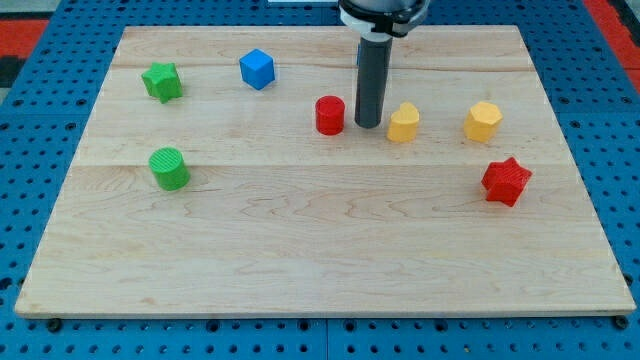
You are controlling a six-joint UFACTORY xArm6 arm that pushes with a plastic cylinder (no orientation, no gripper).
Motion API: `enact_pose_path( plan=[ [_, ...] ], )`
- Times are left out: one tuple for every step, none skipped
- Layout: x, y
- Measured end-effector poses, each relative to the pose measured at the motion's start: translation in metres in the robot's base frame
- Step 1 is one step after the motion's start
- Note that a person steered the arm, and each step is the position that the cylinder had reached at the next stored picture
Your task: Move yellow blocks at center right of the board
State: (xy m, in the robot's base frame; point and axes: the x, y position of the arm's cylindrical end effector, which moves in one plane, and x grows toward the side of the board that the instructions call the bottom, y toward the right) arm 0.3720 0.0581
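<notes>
Two yellow blocks lie on the wooden board (320,250). A yellow block with a rounded, heart-like top (403,123) sits right of centre. A yellow hexagonal block (482,121) sits further to the view's right. My tip (368,125) stands between the red cylinder (329,115) and the heart-like yellow block, close to the yellow block's left side. I cannot tell whether it touches it.
A red star (506,181) lies below the yellow hexagon at the view's right. A blue cube (257,69) and a green star (162,81) lie at the top left. A green cylinder (169,168) lies at the left. Blue pegboard surrounds the board.
</notes>
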Motion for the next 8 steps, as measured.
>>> enact_pose_path(
  plan=[
    [0.017,0.028],
    [0.031,0.030],
    [0.032,0.034],
    [0.034,0.065],
    [0.034,0.074],
    [0.034,0.074],
    [0.031,0.074],
    [0.031,0.074]
  ],
)
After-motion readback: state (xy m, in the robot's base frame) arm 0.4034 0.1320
